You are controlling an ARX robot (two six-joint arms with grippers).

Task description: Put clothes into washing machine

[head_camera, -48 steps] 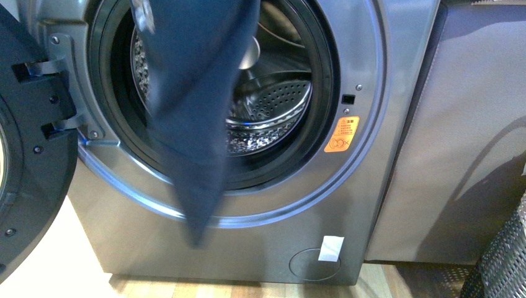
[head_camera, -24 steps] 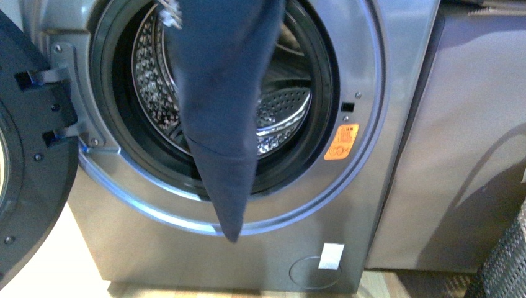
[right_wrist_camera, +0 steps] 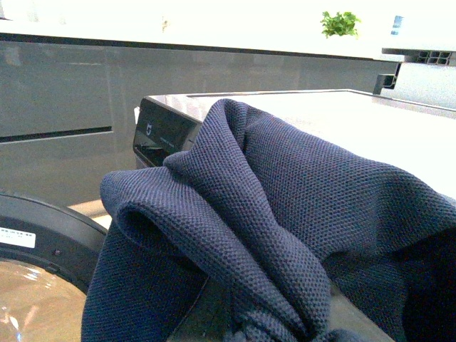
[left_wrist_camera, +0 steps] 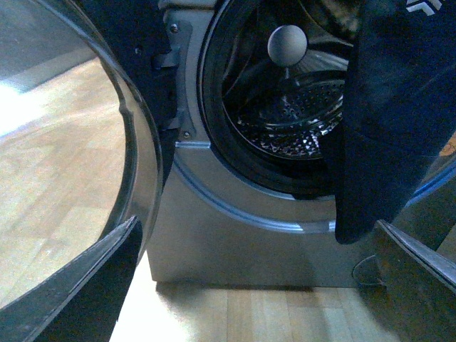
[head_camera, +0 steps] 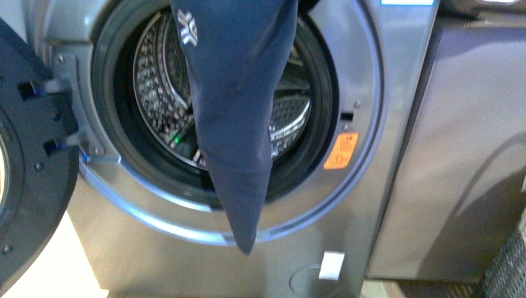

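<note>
Navy clothes (head_camera: pixel 232 112) hang across washing machine (head_camera: pixel 155 248) rim; left hand (left_wrist_camera: pixel 256 222) apart, right hand's grip indiscernible.

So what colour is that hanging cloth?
The cloth is navy blue, white logo; clearest in front view.

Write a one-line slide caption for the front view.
Navy garment hangs in front of the open washing machine.

The clothes (head_camera: pixel 236 93) bear a white logo (head_camera: pixel 187 28), perhaps "NY"; the orange sticker (head_camera: pixel 341 151) on the washing machine (head_camera: pixel 155 248) is illegible
</note>
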